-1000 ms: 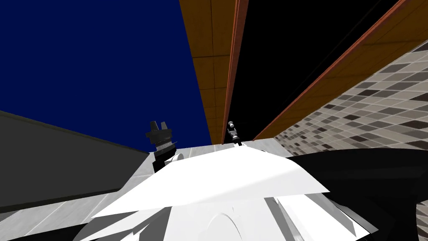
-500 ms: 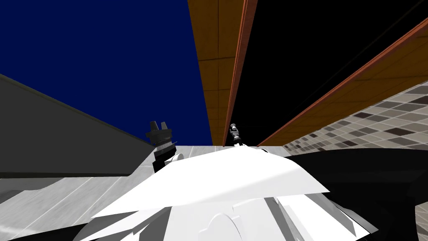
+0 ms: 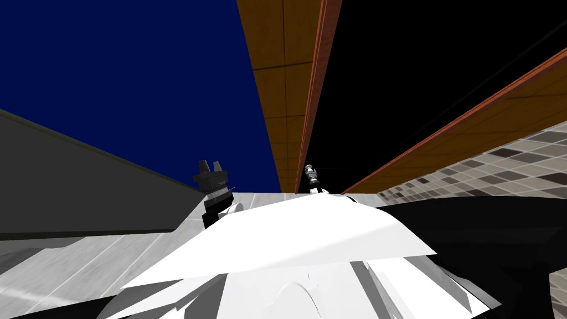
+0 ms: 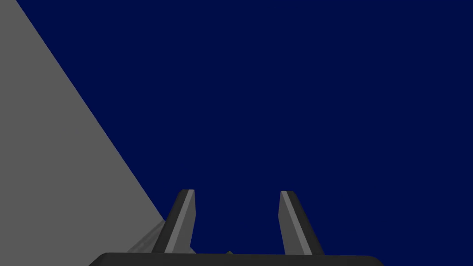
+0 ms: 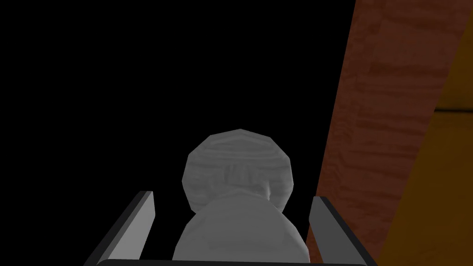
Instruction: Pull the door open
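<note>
A black door stands ahead, its red-brown frame (image 5: 369,115) just beside the right claw (image 5: 232,196). We find the grey knob (image 5: 238,159) between the spread fingers (image 5: 143,217), apart from both: claw released, grasping nothing. If we pull before clenching, the fingers may slide off the round knob, and an off-centre clench could also slip. The left claw (image 4: 236,191) hangs released and empty, further left.
</note>
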Robot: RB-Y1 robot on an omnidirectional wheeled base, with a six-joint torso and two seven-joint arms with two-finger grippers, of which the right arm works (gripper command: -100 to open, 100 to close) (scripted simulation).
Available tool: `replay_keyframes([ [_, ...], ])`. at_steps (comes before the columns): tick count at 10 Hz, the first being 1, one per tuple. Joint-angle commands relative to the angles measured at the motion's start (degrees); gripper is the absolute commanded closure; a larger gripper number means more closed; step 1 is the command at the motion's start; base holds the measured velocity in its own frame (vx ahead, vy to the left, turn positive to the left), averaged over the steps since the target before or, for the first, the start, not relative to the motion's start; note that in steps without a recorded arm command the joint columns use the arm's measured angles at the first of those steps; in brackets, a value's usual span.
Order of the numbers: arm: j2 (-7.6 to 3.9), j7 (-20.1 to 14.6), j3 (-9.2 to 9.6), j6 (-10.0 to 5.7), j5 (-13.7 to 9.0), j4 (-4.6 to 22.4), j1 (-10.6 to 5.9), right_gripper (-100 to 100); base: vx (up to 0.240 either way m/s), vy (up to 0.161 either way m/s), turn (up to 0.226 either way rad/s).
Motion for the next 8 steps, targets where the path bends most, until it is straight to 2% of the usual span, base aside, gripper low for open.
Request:
replay_keyframes([
  [1, 0.20, 0.02, 0.07, 0.84, 0.06, -1.72, 0.78, -100, -0.003, 0.009, 0.001],
  [2, 0.16, 0.03, 0.05, 0.54, 0.04, -1.27, 0.57, -100, -0.002, 0.005, -0.001],
  [3, 0.16, 0.03, 0.05, 0.54, 0.04, -1.27, 0.57, 100, 0.000, 0.000, 0.000],
  [8, 0.16, 0.03, 0.05, 0.54, 0.04, -1.27, 0.57, 100, 0.000, 0.000, 0.000],
])
